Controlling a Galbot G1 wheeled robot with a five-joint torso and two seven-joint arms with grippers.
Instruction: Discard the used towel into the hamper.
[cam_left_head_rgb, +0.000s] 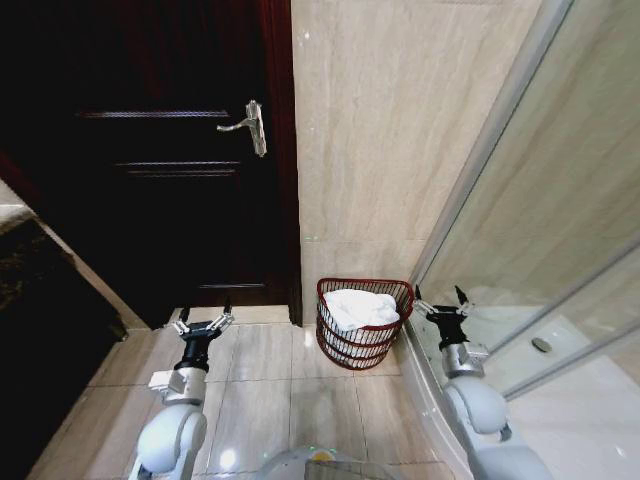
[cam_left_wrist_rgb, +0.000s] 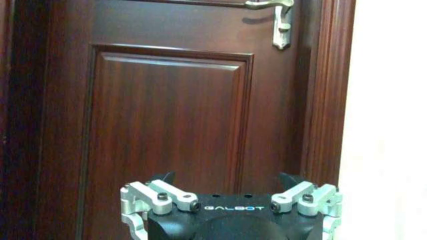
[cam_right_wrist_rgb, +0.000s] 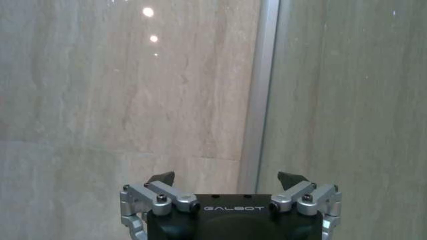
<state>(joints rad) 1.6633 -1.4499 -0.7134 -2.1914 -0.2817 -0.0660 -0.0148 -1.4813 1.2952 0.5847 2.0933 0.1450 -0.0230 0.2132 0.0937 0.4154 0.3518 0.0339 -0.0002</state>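
The hamper (cam_left_head_rgb: 362, 350), a small round reddish-brown ribbed basket, stands on the floor against the tiled wall in the head view. A white towel (cam_left_head_rgb: 359, 307) lies bunched inside it, filling its top. My left gripper (cam_left_head_rgb: 205, 316) is held up open to the left of the hamper, facing the dark door, with nothing between its fingers. My right gripper (cam_left_head_rgb: 440, 298) stands open and empty just right of the hamper's rim, beside the glass panel. In the wrist views both grippers, left (cam_left_wrist_rgb: 227, 177) and right (cam_right_wrist_rgb: 227, 177), show spread fingertips.
A dark wooden door (cam_left_head_rgb: 160, 150) with a silver handle (cam_left_head_rgb: 248, 124) is at the left; the handle (cam_left_wrist_rgb: 277, 15) also shows in the left wrist view. A glass shower partition (cam_left_head_rgb: 540, 230) with a metal frame (cam_right_wrist_rgb: 257, 95) runs along the right. Tiled floor (cam_left_head_rgb: 270, 390) lies in front.
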